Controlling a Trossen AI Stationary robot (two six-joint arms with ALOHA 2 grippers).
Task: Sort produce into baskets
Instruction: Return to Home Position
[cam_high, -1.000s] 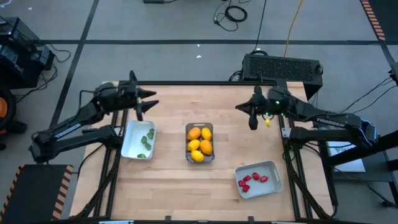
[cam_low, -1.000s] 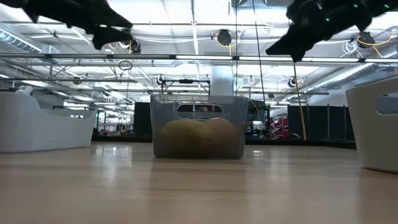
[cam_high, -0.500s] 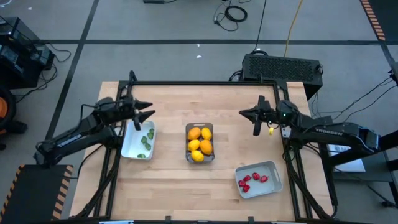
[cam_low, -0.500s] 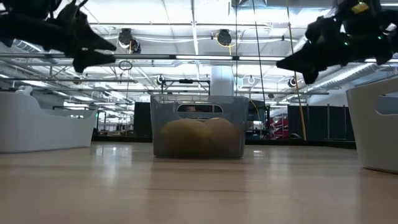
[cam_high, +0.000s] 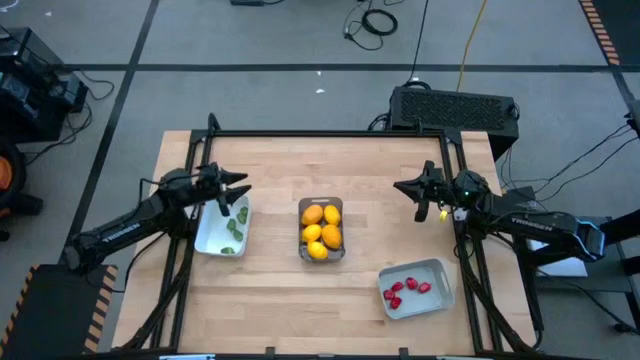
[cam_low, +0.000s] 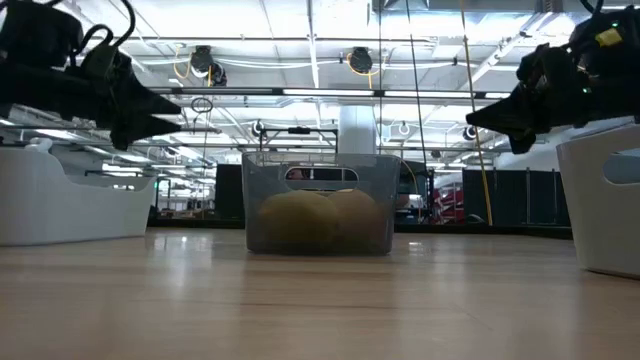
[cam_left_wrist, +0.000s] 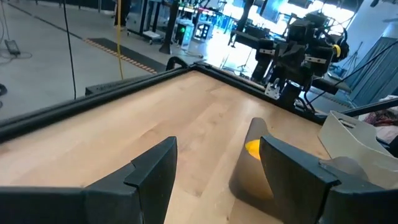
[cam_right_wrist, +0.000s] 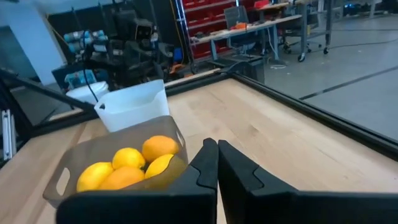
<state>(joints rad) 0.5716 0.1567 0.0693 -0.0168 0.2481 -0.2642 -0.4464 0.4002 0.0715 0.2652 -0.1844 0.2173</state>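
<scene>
A clear bin at the table's middle holds several yellow and orange lemon-like pieces. A white tray on its left holds green pieces. A pale grey-blue tray near the front right holds red strawberry-like pieces. All three stand flat on the table. My left gripper is open and empty, in the air over the white tray's far end. My right gripper is shut and empty, in the air over bare table to the right of the clear bin.
A black frame rail runs along the table's far edge and down both sides. Bare wood lies between the bins and along the near edge. In the low view both grippers, left and right, hang above the bins' rims.
Both arms have drawn back and come down. My left gripper has gone toward the near left, to above the white tray's far end. My right gripper has gone toward the table's right edge and a little nearer. The bins and produce have not moved.
</scene>
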